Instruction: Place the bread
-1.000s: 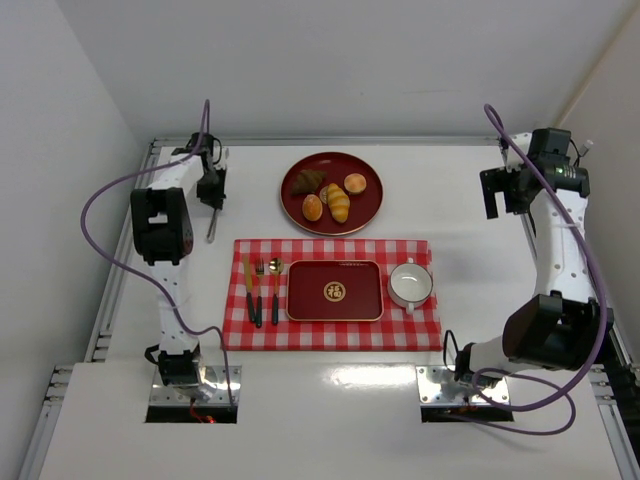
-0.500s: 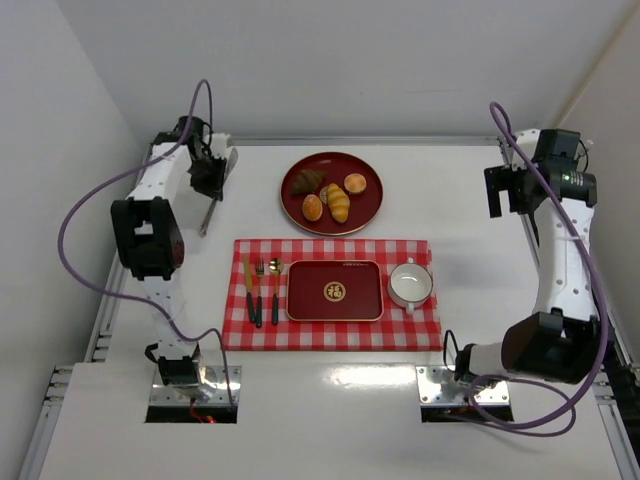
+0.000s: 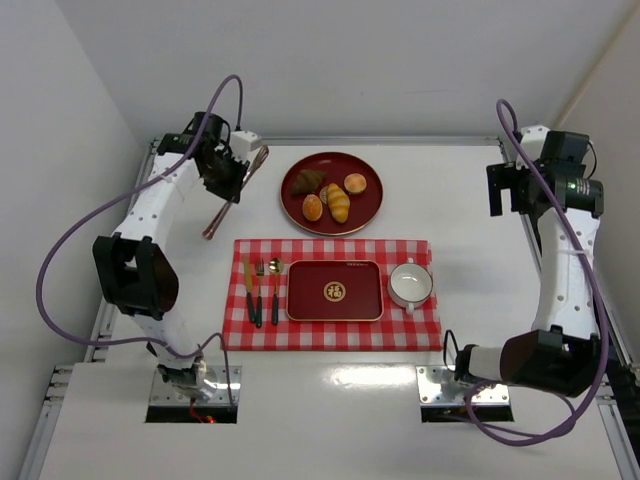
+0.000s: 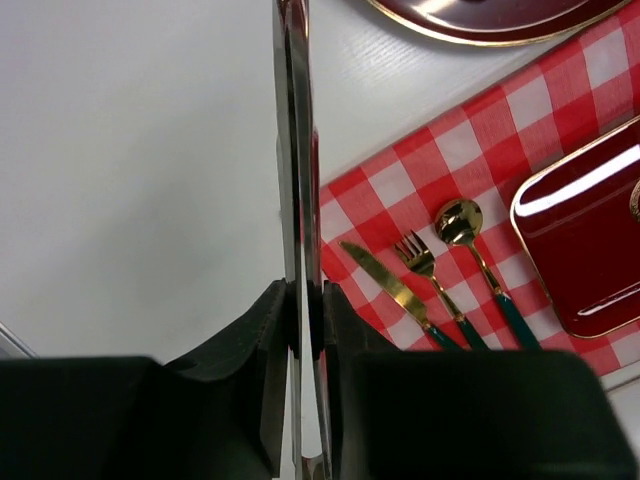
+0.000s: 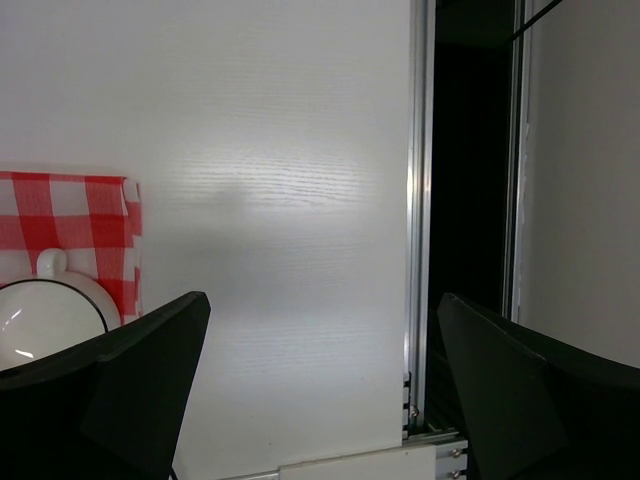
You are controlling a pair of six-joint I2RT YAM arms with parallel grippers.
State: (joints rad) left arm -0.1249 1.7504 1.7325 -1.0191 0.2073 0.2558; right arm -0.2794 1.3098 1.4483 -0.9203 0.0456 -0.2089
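- Pinching a pair of thin metal tongs [image 4: 296,140] flat between the pressed-together fingers of the left gripper [image 4: 306,318], at the far left of the table [image 3: 470,230].
- Holding the right gripper [image 5: 322,345] spread wide around nothing, up by the right edge, well apart from the food.
- Finding the bread [image 3: 312,207] on the round red plate [image 3: 334,163], toward its near-left side, just beside a ridged yellow roll [image 3: 339,203].
- Noting a second bun [image 3: 355,183] on the far-right side of that roll, so not being certain which of the two is meant.
- Placing the bread to the right of the left gripper and a little nearer the bases, so judging the left arm the closer one by far.
- Reading the tongs as slanted from far right to near left, probably needing a turn toward the plate; not being able to tell which end carries the tips.
- Taking the red tray [image 3: 310,300] on the checked cloth [image 3: 240,335], between cutlery [image 3: 262,290] and cup [image 3: 410,285], as the likely landing spot.
- Working on a smooth white top with white walls close on three sides.
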